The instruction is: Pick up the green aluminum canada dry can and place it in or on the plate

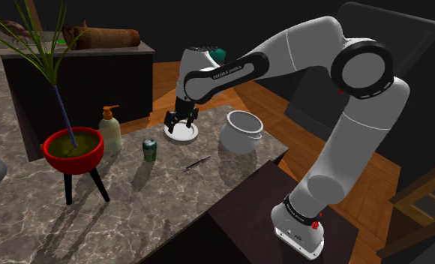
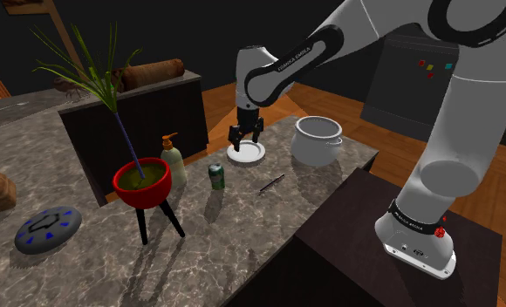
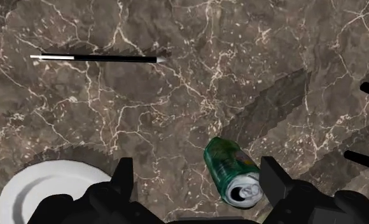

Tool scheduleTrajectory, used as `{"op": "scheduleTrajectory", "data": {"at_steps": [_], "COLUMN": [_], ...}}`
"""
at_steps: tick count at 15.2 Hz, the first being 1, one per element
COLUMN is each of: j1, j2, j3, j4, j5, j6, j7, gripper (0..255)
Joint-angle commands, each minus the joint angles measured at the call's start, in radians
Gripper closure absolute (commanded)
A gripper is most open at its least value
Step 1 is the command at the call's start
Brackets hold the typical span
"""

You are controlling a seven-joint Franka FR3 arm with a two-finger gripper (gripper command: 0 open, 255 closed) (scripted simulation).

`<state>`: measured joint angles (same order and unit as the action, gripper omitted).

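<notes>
Over the white plate [image 1: 187, 138] we note the gripper [image 1: 180, 124] hovering, fingers spread apart and grasping nothing. We log the green can [image 1: 149, 151] upright on the marbled surface [image 1: 171, 199], near the plate at about 8 o'clock in the shoulder view, not touching it.

The counter [image 3: 177, 102] is dark brown marble w/ thin white veins. The can [image 3: 229, 165] is dark green, mottled w/ yellowish patches, silver top. The plate [image 3: 34, 191] is plain white. The thin tool [image 3: 97, 58] has a blk shaft, white at one end. The gripper [image 1: 180, 126] is all blk; the arm [image 1: 343, 142] is white w/ blk joint rings, small red marks nr its base. The planter bowl [image 1: 57, 155] is red, olive inside, on blk legs; the plant [image 1: 52, 66] has green leaves, blue-violet stem. The soap dispenser [image 1: 109, 133] has a pale olive body, orange pump. The pot [image 1: 241, 135] is light grey-white. The disc [image 2: 46, 228] is grey w/ blue marks. The floor [image 1: 167, 79] is orange-brown wood.
</notes>
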<state>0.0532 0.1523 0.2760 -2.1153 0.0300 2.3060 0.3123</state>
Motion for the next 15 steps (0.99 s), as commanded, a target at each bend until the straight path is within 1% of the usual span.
{"op": "scheduleTrajectory", "data": {"at_steps": [1,6,10,11,15], "j1": [0.015,0.059,0.100,0.105,0.113], "j2": [0.083,0.280,0.441,0.462,0.500], "j3": [0.001,-0.011,-0.025,-0.028,-0.034], "j4": [0.064,0.230,0.392,0.415,0.419], "j5": [-0.024,-0.074,-0.102,-0.105,-0.113], "j6": [0.018,0.044,0.042,0.040,0.074], "j7": [0.028,0.080,0.109,0.111,0.116], "gripper": [0,0,0,0,0]}}
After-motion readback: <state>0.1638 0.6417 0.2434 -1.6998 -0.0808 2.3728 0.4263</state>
